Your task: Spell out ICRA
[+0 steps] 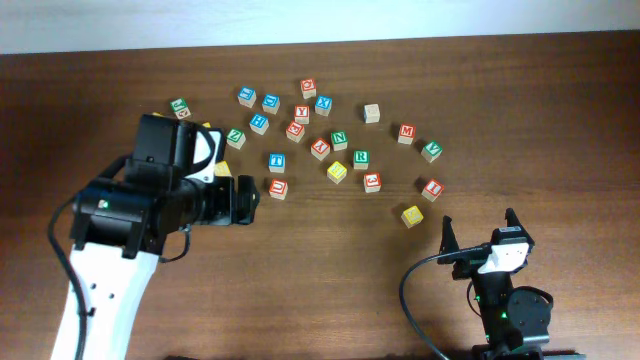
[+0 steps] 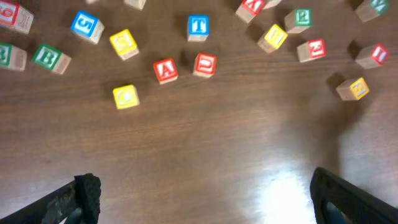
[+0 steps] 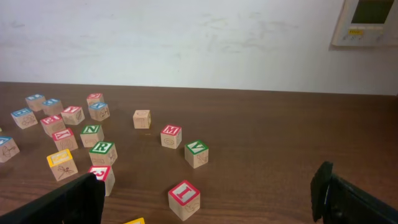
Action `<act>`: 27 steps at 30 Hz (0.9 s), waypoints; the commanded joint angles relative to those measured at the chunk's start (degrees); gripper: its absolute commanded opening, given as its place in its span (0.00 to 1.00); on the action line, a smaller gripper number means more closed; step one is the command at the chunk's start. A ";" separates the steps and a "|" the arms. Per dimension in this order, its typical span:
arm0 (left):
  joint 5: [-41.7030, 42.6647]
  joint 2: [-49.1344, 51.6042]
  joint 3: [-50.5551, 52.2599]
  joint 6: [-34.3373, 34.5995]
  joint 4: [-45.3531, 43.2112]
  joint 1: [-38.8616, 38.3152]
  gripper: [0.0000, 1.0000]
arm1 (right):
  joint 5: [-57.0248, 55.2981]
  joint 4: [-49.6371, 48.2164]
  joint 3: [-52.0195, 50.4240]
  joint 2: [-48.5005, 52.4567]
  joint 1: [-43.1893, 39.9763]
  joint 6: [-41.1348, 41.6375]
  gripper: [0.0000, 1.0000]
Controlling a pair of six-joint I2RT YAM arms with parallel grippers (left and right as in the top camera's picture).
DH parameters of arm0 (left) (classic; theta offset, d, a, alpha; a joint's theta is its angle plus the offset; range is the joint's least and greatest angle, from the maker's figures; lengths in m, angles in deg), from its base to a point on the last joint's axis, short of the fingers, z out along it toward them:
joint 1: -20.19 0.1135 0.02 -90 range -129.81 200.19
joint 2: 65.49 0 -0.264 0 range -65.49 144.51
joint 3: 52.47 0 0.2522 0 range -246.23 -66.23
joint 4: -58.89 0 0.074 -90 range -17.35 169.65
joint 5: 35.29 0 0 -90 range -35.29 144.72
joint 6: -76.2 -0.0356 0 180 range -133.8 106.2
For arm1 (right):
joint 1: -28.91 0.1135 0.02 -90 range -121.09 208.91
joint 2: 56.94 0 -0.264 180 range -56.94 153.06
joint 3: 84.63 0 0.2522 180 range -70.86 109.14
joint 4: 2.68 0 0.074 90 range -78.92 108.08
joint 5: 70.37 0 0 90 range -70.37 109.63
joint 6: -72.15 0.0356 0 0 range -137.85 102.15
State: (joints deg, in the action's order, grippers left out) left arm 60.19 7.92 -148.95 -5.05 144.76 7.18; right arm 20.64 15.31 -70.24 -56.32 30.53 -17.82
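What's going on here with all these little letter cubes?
Two robot arms are meant to spell ICRA from the letter blocks scattered on the table; none are lined up yet. The left gripper hovers beside the blocks, fingers open and empty, a red A block ahead of it. The right gripper sits near the table's front edge, also open and empty.

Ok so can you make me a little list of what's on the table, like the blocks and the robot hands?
surface: brown wooden table
blocks: many letter blocks, scattered, none lined up
I block: red, at the edge of the bunch, toward the right gripper
R block: green
A block: red, beside the red U block
C: none I can read for sure
left gripper: open, empty
right gripper: open, empty
word ICRA: not started
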 commanded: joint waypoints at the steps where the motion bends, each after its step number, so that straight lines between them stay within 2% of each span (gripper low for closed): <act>1: 3.89 -0.24 -0.11 0.87 -2.05 -1.09 0.99 | -0.44 0.31 -0.31 -0.42 0.24 0.39 0.98; 4: 9.40 -0.24 -0.02 0.87 -1.92 -1.09 0.99 | -0.44 0.31 -0.31 -0.42 0.24 0.39 0.98; 19: 9.77 0.52 0.15 0.98 -1.60 -3.50 0.99 | -0.44 0.31 -0.31 -0.42 0.24 0.39 0.98; 22: 9.53 0.87 0.17 3.91 -1.60 -3.50 0.99 | -0.44 0.31 -0.31 -0.42 0.24 0.39 0.98; 27: 9.57 1.55 0.15 4.09 -1.57 -3.50 0.99 | -0.44 0.28 -0.31 -0.42 0.24 0.39 0.98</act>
State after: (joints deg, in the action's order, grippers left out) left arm 69.30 9.10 -148.95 -1.92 143.15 3.81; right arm 20.64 15.31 -70.24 -56.32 30.53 -17.80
